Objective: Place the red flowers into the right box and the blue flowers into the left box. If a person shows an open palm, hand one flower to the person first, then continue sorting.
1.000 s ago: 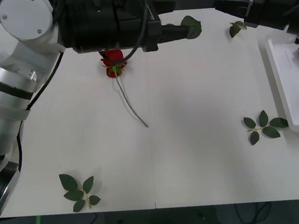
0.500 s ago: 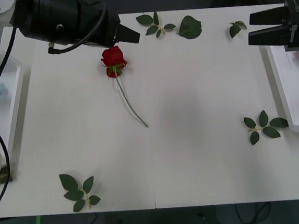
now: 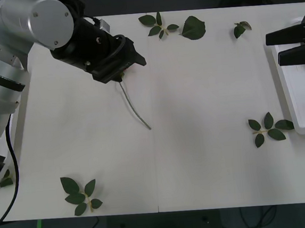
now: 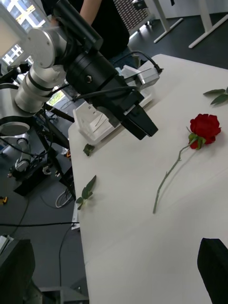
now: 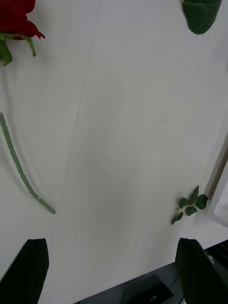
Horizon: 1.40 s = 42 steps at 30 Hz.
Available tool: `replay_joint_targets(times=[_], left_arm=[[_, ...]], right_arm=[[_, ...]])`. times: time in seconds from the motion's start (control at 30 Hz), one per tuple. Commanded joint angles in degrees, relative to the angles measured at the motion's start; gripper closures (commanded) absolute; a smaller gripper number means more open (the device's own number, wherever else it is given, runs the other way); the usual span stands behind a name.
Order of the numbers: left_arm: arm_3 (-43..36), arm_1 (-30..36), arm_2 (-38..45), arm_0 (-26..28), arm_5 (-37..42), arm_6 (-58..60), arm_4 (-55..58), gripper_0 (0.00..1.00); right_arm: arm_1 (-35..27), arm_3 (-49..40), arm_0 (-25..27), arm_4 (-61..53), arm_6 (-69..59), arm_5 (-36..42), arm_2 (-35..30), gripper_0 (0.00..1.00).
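Observation:
One red flower [image 4: 205, 127] lies on the white table with its thin green stem [image 3: 135, 109] curving toward me. My left gripper [image 3: 132, 62] hovers open right over it and hides the bloom in the front view. In the left wrist view the bloom [image 5: 16, 19] sits ahead of the spread fingers [image 5: 28, 270]. My right gripper [image 3: 283, 46] is open above the far end of the right box [image 3: 301, 106]. The left box [image 4: 90, 124] shows behind the left arm. The blue flowers and the open palm are out of view.
Loose green leaf sprigs lie at the front left [image 3: 79, 195], beside the right box [image 3: 268, 128] and along the far edge [image 3: 158, 24]. A single large leaf [image 3: 193, 28] and a small one [image 3: 239, 29] lie there too.
My left arm has swung down and toward the rose, and its gripper now covers the bloom. My right gripper has drawn back to the right over the right box.

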Motion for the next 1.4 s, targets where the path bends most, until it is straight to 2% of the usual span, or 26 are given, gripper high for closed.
replay_joint_targets(times=[0.03, 0.1, 0.13, 0.17, 0.43, 0.77, 1.23, 1.4], left_arm=[[3.7, 2.0, -3.2, -3.4, -5.5, 3.1, 0.1, 0.23], [7.3, 2.0, -5.6, -3.3, -10.3, 3.1, -0.4, 0.21], [8.4, 2.0, -6.0, -3.4, -11.5, 2.9, -0.5, 0.14], [10.6, 2.0, -6.6, -3.4, -13.5, 2.7, -0.7, 0.0], [21.5, 2.0, -7.0, -3.7, -17.0, -3.2, -8.4, 0.0], [23.6, 2.0, -10.3, -4.4, -17.8, -3.9, -9.6, 0.0], [24.2, -0.3, -18.4, -8.5, -18.6, -1.8, -8.8, 0.0], [28.0, -2.7, -21.9, -9.7, -22.0, -0.8, -8.6, 0.0]], right_arm=[[-3.5, -1.6, 1.1, -0.9, 0.4, 2.2, -2.3, 0.0], [-3.7, -2.1, 1.6, -0.9, 0.4, 3.2, -2.9, 0.0], [-3.7, -2.4, 2.0, -0.9, 0.4, 3.2, -3.1, 0.0], [-3.7, -2.8, 2.8, -0.9, 0.4, 3.3, -4.0, 0.0], [-2.4, -6.4, 10.3, -0.9, 0.4, 1.3, -11.2, 0.0], [-2.3, -6.6, 10.4, -0.9, 0.4, 1.2, -11.2, 0.0], [-2.3, -6.6, 10.4, -0.9, 0.4, 1.2, -11.2, 0.0], [-2.3, -6.6, 10.4, -0.9, 0.4, 1.2, -11.2, 0.0]])
